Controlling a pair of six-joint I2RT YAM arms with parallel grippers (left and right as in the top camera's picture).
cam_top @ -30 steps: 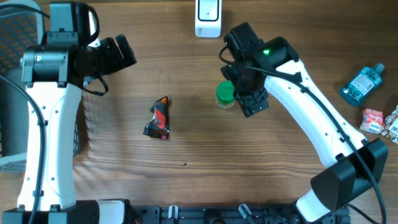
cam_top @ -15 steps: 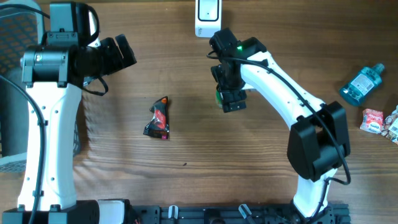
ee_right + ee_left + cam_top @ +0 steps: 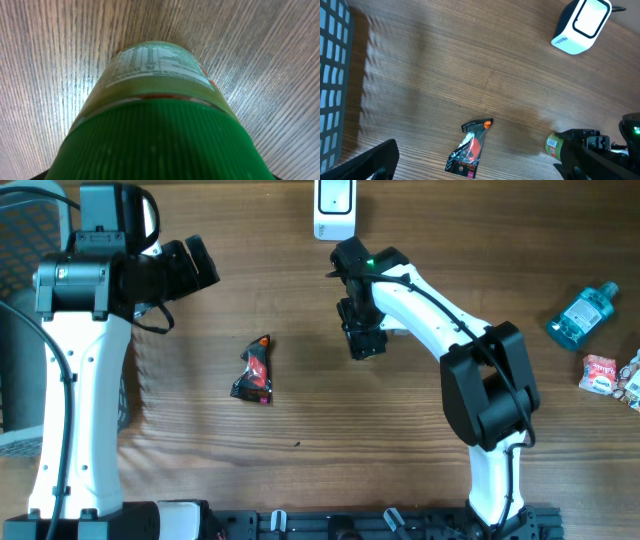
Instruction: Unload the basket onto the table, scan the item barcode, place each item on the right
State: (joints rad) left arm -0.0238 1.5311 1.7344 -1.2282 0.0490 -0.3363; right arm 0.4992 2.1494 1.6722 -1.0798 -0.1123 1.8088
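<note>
A jar with a green ribbed lid (image 3: 160, 135) and a printed label fills the right wrist view, standing right under that camera. In the left wrist view the jar (image 3: 553, 145) shows a barcode on its side, with my right gripper (image 3: 587, 150) black around it. From overhead my right gripper (image 3: 362, 340) covers the jar. Its fingers do not show against the jar, so its grip is unclear. The white scanner (image 3: 334, 208) stands at the table's far edge. My left gripper (image 3: 195, 265) hangs open and high at the left, with nothing in it.
A black and red pouch (image 3: 254, 370) lies left of the middle. A blue bottle (image 3: 582, 315) and small packets (image 3: 605, 372) sit at the right edge. A grey wire basket (image 3: 20, 330) stands at the far left.
My right gripper has swung left from beside the jar to directly over it, hiding it from overhead. The left arm has not moved.
</note>
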